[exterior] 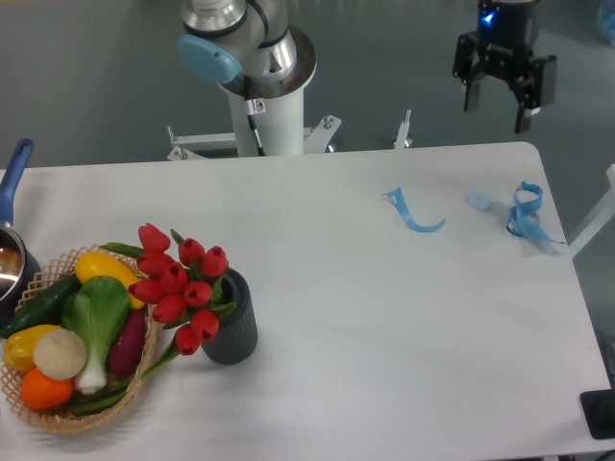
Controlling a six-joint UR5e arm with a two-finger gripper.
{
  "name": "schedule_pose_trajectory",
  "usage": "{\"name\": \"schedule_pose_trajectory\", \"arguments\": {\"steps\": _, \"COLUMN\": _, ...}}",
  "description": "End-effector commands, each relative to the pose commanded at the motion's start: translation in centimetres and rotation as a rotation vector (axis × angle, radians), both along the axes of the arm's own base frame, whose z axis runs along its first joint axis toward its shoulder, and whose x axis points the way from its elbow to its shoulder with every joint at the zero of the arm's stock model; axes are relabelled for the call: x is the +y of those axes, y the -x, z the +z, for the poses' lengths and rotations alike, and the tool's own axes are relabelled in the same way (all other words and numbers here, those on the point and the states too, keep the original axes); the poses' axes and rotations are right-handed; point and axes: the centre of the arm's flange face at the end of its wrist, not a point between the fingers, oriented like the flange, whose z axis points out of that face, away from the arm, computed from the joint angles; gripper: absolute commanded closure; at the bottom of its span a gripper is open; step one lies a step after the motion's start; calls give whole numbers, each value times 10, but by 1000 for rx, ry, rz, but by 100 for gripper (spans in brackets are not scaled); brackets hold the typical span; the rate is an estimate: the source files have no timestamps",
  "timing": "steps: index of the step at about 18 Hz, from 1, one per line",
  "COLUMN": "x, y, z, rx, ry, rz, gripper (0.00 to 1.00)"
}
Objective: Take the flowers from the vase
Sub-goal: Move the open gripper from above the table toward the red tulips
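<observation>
The flowers (178,284), a bunch of red tulip buds with green stems and leaves, stand in the vase (234,325), a small dark grey ribbed cylinder at the front left of the white table. The bunch leans left over the vase's rim toward the basket. My gripper (500,113) hangs high beyond the table's far right corner, far from the flowers. Its two black fingers (474,95) are spread apart with nothing between them.
A wicker basket (58,415) of toy vegetables sits right beside the vase on the left. A pot with a blue handle (12,182) is at the left edge. Blue ribbon scraps (413,217) (526,213) lie at the far right. The arm's base (264,106) stands behind the table.
</observation>
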Motion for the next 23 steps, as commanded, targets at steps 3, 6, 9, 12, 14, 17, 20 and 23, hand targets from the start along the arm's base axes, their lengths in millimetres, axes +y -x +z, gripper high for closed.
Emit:
{"name": "schedule_pose_trajectory", "arguments": {"steps": 3, "x": 3, "y": -1, "z": -1, "rx": -6, "ry": -37, "rz": -7, "gripper": 0}}
{"name": "schedule_pose_trajectory", "arguments": {"steps": 6, "x": -1, "y": -1, "z": -1, "rx": -5, "ry": -41, "rz": 7, "gripper": 0}}
{"name": "schedule_pose_trajectory", "arguments": {"steps": 9, "x": -1, "y": -8, "z": -21, "rx": -35, "ry": -74, "rz": 3, "gripper": 0}}
{"name": "schedule_pose_trajectory", "arguments": {"steps": 12, "x": 7, "y": -12, "z": -29, "rx": -80, "ry": -140, "rz": 21, "gripper": 0}}
{"name": "schedule_pose_trajectory", "arguments": {"steps": 14, "x": 13, "y": -18, "z": -36, "rx": -134, "ry": -167, "rz": 78, "gripper": 0}}
{"name": "schedule_pose_trajectory", "arguments": {"steps": 17, "x": 38, "y": -29, "z": -46, "rx": -233, "ry": -223, "rz": 136, "gripper": 0}}
{"name": "schedule_pose_trajectory", "arguments": {"steps": 20, "x": 52, "y": -39, "z": -59, "rx": -296, "ry": -241, "rz": 160, "gripper": 0}}
{"name": "schedule_pose_trajectory", "arguments": {"steps": 23, "x": 57, "y": -41, "z": -59, "rx": -308, "ry": -267, "rz": 147, "gripper": 0}}
